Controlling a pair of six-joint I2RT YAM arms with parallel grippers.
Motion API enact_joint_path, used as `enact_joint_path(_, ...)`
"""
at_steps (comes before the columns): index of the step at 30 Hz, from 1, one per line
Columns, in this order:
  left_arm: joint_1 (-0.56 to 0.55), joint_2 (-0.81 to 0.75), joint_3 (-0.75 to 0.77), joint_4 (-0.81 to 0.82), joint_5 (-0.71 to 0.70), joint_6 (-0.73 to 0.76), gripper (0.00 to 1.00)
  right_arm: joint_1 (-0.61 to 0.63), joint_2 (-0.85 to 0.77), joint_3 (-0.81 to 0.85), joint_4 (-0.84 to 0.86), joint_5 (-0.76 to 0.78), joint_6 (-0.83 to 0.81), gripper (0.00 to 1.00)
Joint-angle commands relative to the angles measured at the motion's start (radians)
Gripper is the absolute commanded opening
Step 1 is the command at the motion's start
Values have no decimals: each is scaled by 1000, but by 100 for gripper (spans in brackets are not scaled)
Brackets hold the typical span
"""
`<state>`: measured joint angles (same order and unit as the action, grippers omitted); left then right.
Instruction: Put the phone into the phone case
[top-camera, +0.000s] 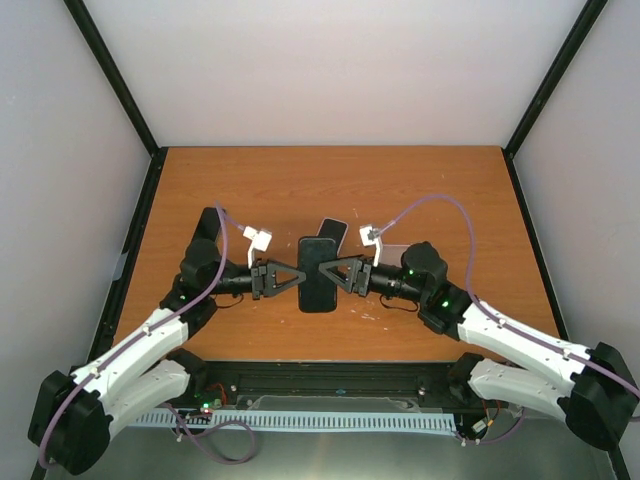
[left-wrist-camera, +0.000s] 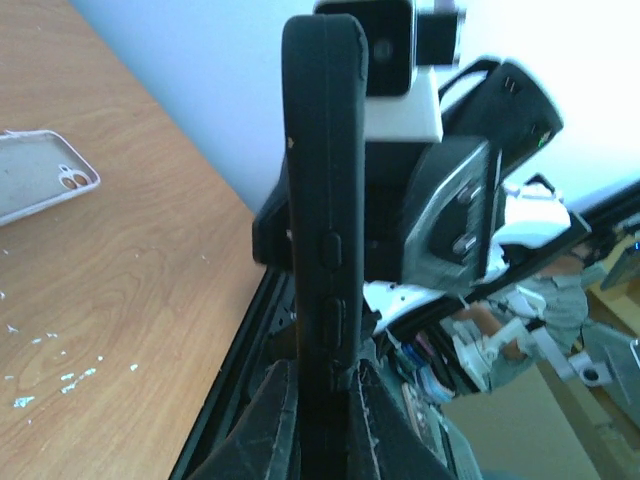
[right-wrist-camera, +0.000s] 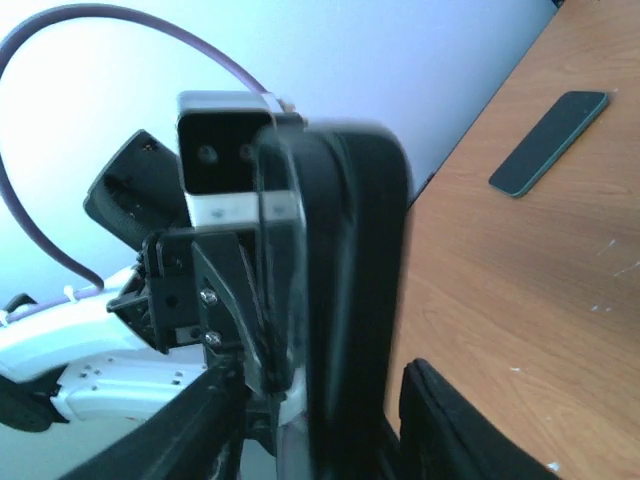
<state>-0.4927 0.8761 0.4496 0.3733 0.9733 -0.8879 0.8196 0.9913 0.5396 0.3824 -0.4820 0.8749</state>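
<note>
My left claw (top-camera: 296, 276) is pinched on the black case (top-camera: 318, 292), held mid-table, and my right claw is opening; the phone (top-camera: 334, 230) lying just behind looks stiff and slick, best taken by its long edges.

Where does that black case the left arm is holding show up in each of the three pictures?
Top external: the black case is at the centre, between the left gripper and the right gripper.
Left wrist: at the centre, edge-on, rising from the bottom.
Right wrist: at the centre, close and blurred.
Shared landmark: the wooden table.
</note>
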Motion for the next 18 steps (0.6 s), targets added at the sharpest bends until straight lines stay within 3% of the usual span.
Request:
enact_joint_path(1,0,-14,24,3,82,125,0,5,-57,100,-183,13,-131,49)
enact_joint_path(5,0,-19,28,-3,136,153,0,4,-90,156,-272,44,-153,66)
enact_joint_path(8,0,-30,29,-8,173,180,0,1,-77,216,-326,32,-165,69)
enact_joint_path(12,0,-33,31,-35,215,207,0,1,-51,268,-344,-21,-172,67)
enact_joint_path(18,0,-31,52,-123,209,259,0,1,-61,281,-350,-45,-177,55)
